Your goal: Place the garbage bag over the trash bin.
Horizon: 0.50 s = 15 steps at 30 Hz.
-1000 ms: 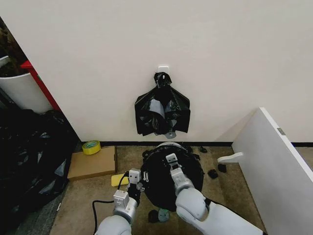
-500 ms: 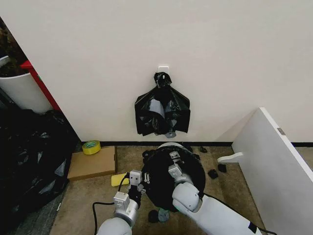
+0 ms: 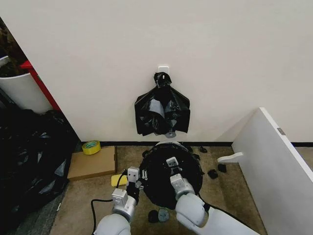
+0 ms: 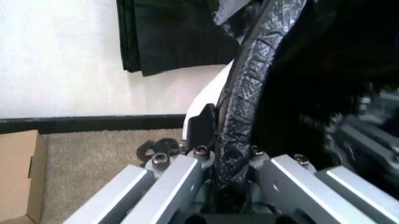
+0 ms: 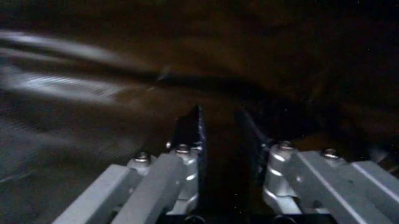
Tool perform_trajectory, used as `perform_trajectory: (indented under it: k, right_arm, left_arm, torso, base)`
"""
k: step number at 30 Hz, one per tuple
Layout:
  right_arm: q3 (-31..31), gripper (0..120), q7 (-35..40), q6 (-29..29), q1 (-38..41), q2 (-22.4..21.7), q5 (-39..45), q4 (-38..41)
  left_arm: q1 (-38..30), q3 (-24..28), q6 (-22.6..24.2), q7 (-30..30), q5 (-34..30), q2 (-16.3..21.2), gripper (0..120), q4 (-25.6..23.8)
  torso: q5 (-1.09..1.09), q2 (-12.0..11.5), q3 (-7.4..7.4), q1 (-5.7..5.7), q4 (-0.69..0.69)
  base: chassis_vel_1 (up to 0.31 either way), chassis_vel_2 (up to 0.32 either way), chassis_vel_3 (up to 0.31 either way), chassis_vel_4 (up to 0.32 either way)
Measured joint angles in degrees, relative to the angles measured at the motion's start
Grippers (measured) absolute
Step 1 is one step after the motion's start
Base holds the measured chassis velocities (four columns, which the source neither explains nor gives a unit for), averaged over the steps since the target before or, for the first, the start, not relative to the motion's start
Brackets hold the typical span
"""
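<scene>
The trash bin (image 3: pixel 168 144) stands on the floor by the wall, with a sliver of its cream rim showing at the far side. The glossy black garbage bag (image 3: pixel 159 183) lines its mouth and drapes over its sides. At the bin's left rim my left gripper (image 3: pixel 133 177) is shut on the bag's crinkled edge (image 4: pixel 237 135), beside the white bin wall (image 4: pixel 209 95). My right gripper (image 3: pixel 172 165) reaches down into the bag-lined opening, its fingers (image 5: pixel 194 135) close together on dark plastic (image 5: pixel 221 154).
A knotted bundle of black bags (image 3: pixel 162 110) hangs from a wall hook above the bin. A cardboard box (image 3: pixel 92 164) with a yellow tape roll (image 3: pixel 91 147) lies left. Black sheeting (image 3: pixel 29 156) is heaped far left, and a white panel (image 3: pixel 274 166) leans at right.
My right gripper has pushed toward the bin's far side and come back a little nearer inside the bag. The left gripper has kept its hold at the rim.
</scene>
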Motion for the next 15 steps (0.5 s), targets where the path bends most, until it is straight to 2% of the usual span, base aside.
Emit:
perform_trajectory:
  k: [1,5,15]
  right_arm:
    - [0.0,16,0.0,0.0,0.0,0.0,0.0,0.0]
    - [-0.36,0,0.18,-2.45,0.95,1.43,3.51,-2.15]
    - [-0.18,0,0.9,-5.06,4.56,4.35,0.29,-12.24]
  left_arm:
    - [0.0,0.0,0.0,0.0,0.0,0.0,0,0.0]
    - [0.26,0.37,-0.02,0.01,0.07,-0.09,0,-0.34]
    - [1.17,0.13,-0.23,0.05,0.37,0.41,0,-1.43]
  torso:
    - [0.0,0.0,0.0,0.0,0.0]
    - [0.01,0.0,0.0,0.0,0.0]
    - [0.0,0.0,0.0,0.0,0.01]
  base:
    - [0.0,0.0,0.0,0.0]
    - [0.0,0.0,0.0,0.0]
    - [0.0,0.0,0.0,0.0]
